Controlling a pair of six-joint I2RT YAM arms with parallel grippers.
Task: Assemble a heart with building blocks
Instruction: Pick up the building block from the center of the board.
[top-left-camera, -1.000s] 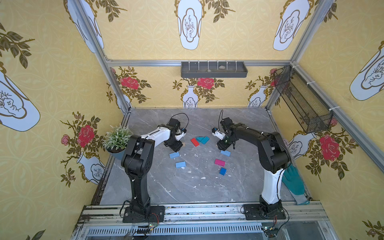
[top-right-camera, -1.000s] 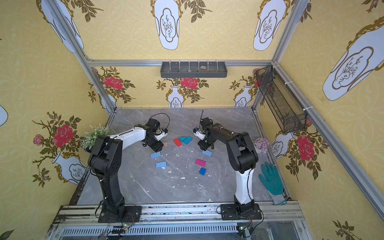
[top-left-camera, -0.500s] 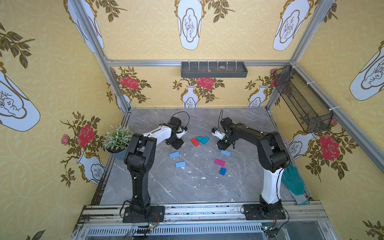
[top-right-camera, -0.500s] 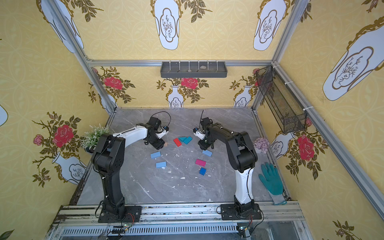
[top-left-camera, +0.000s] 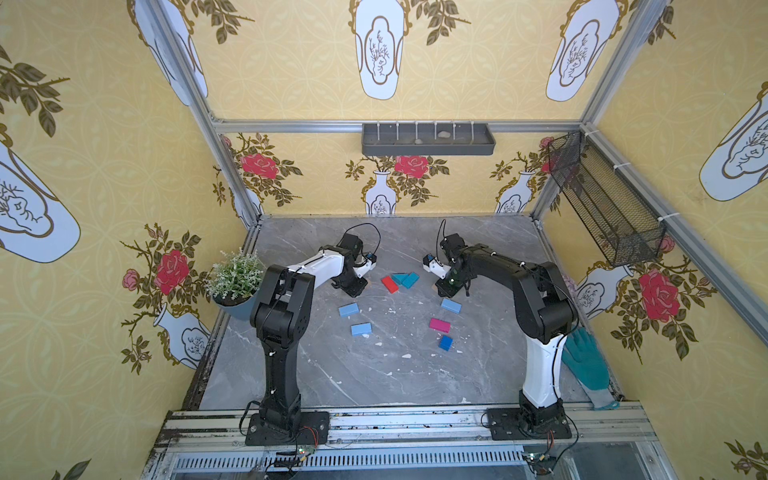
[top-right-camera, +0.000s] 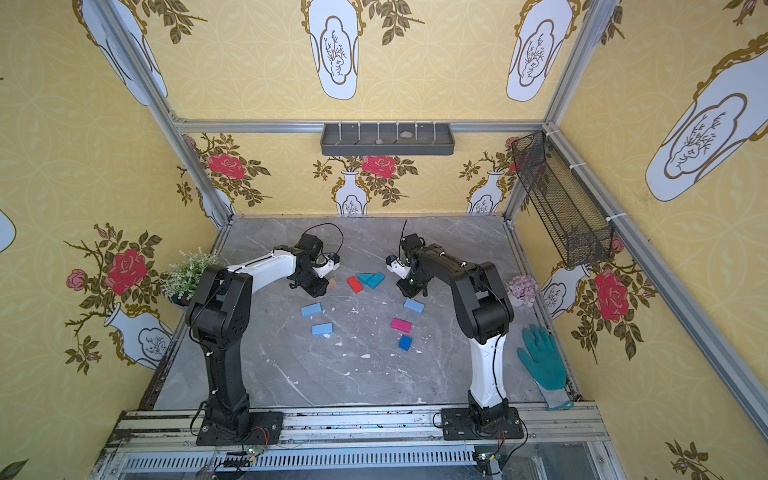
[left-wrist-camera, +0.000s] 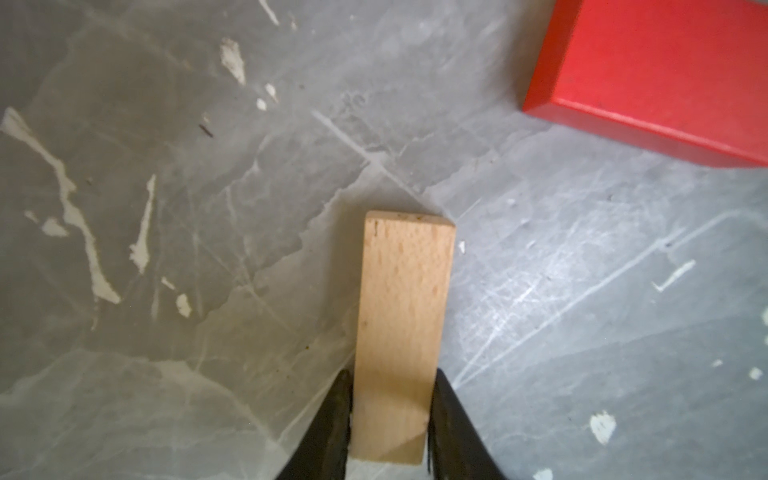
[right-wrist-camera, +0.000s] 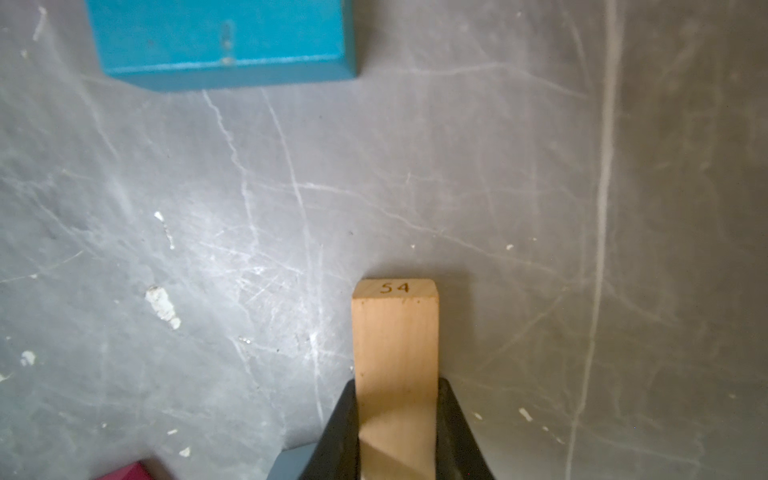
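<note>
My left gripper is closing on a tan wood block that lies on the grey table, beside the red block. My right gripper is shut on the other tan block, marked 54, below a teal rectangle. In a top view the red block, teal triangle and teal rectangle sit together between the grippers. Three light blue blocks, a magenta block and a dark-blue cube lie apart. No heart is in view.
A potted plant stands at the table's left edge. At the right edge are a teal glove and a pale flower ornament. A wire basket and a grey shelf hang on the walls.
The right gripper has closed on its tan wood block; the left is still closing on its own. The left arm's wrist shifted slightly toward the red block; the right arm stayed where it was.
</note>
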